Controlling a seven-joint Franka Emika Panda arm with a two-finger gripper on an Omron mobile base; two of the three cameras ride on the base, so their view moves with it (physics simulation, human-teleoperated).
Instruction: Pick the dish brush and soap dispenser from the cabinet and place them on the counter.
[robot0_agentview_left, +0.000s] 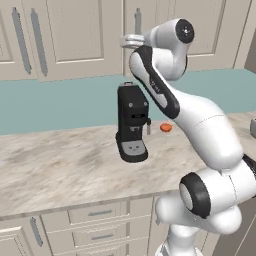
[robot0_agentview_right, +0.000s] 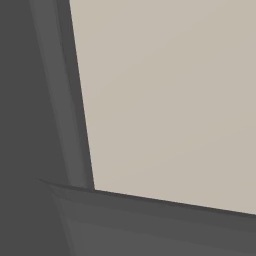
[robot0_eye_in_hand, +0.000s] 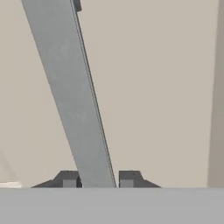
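The cabinet (robot0_agentview_left: 75, 35) is a beige upper wall unit with panelled doors, and its doors are closed. Its grey bar handle (robot0_eye_in_hand: 74, 96) runs slantwise up the hand view, against the beige door panel (robot0_eye_in_hand: 157, 87). My gripper (robot0_eye_in_hand: 98, 179) is shut on this handle, a dark fingertip (robot0_eye_in_hand: 68, 178) pressing each side of the bar. In the left base view the hand (robot0_agentview_left: 131, 41) is raised to the door handle (robot0_agentview_left: 137, 20) above the counter (robot0_agentview_left: 60, 165). The dish brush and soap dispenser are hidden.
A black coffee machine (robot0_agentview_left: 132, 122) stands on the counter below the hand. A small orange object (robot0_agentview_left: 165, 127) lies to its right. Cream drawers (robot0_agentview_left: 100, 225) run under the counter edge. A beige panel (robot0_agentview_right: 170, 100) with a dark grey frame (robot0_agentview_right: 30, 125) sits close in the right base view.
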